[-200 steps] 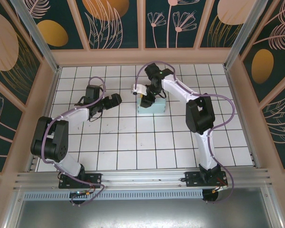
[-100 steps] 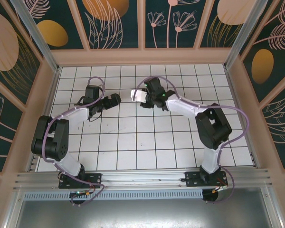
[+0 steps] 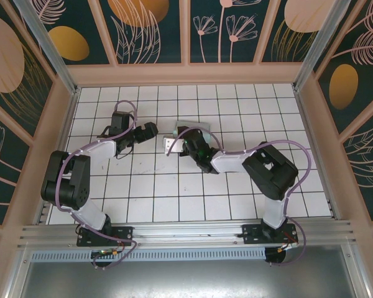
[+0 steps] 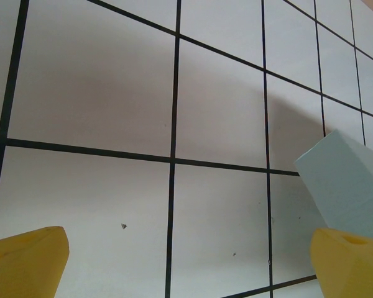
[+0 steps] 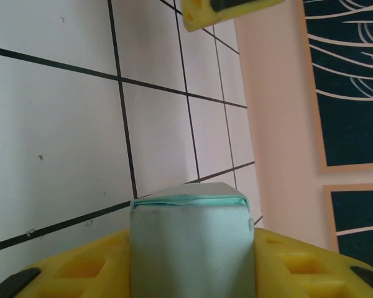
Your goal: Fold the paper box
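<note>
Right claw [image 5: 189, 273] is gripping a pale teal thin-card box [image 5: 189, 239]. Its yellow fingers [image 5: 81, 270] are standing partly apart and pressing against the box's two opposite sides, with the folded end pointing away from the wrist. Left claw [image 4: 186, 264] is standing fully spread and holding nothing; one corner of the box is showing just beside its right finger, not between the fingers.

The box is sitting in the right claw over the middle of the white tiled table [image 3: 143, 198], slightly towards the far side and close to the left claw. Whether its lower edge is touching the tiles cannot be told. The right arm [image 3: 270, 174] is bending sharply and reaching leftwards across the table.

The table surface is showing a regular grid of dark lines, a few small dark specks and soft shadows. A peach-coloured frame [image 3: 186, 73] is enclosing the table on three sides. Dark teal wall panels [image 3: 152, 31] with pink leaf outlines and orange ovals are rising behind it. An aluminium rail [image 3: 186, 234] is running along the near edge, carrying both arm bases.
</note>
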You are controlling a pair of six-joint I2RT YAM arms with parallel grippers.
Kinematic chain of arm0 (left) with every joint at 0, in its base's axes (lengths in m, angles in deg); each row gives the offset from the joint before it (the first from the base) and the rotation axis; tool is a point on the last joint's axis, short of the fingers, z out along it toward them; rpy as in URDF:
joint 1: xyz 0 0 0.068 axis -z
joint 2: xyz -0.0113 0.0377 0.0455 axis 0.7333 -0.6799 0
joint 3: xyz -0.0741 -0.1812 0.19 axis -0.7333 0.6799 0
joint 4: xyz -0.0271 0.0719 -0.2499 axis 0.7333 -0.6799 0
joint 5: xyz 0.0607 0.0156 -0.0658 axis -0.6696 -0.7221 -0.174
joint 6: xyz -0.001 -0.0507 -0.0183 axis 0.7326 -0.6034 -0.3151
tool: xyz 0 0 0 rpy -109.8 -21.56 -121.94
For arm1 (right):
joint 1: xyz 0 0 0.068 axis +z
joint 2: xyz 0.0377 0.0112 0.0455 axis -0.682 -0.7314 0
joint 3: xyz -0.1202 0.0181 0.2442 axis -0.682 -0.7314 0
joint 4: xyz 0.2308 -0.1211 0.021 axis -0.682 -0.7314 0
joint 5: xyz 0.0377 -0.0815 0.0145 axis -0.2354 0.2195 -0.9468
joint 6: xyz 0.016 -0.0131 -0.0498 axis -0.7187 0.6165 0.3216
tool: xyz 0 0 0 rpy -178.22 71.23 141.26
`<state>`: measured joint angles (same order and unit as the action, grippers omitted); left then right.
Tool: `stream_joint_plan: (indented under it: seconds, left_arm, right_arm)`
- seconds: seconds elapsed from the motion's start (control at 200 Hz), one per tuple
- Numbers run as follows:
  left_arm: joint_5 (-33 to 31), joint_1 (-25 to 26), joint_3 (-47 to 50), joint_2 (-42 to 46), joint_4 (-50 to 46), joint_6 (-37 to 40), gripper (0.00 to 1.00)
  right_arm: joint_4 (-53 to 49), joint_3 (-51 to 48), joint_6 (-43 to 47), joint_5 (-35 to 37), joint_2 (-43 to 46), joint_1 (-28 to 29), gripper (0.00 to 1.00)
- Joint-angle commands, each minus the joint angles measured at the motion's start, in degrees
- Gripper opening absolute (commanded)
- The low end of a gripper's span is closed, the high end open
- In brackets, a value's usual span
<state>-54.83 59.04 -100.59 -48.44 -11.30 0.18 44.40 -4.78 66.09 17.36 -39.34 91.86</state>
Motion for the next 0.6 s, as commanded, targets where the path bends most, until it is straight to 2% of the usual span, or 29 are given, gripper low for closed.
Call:
stream_joint_plan:
  seconds: [0.0, 0.185, 0.435, 0.495, 0.595]
  left_arm:
    - [0.5, -0.5, 0.1, -0.7, 2.1, 0.6, 0.99]
    - [0.8, -0.5, 0.2, -0.9, 2.2, 0.6, 0.99]
    - [0.7, -0.5, 0.6, -0.8, 2.3, 0.7, 0.98]
    - [0.7, -0.5, 0.7, -0.8, 2.2, 0.7, 0.99]
    - [0.8, -0.5, 0.6, -0.8, 2.2, 0.8, 0.98]
  right_arm:
    - [14.1, -3.0, 3.1, 4.8, -2.9, 2.0, 0.45]
    - [22.5, -6.4, 4.0, 6.5, -6.8, 3.2, 0.46]
    - [23.9, -7.8, 2.4, 6.7, -10.4, 4.0, 0.47]
    - [24.1, -7.8, 2.3, 6.8, -10.6, 4.0, 0.51]
    - [23.3, -7.6, 2.0, 6.7, -10.3, 3.9, 0.63]
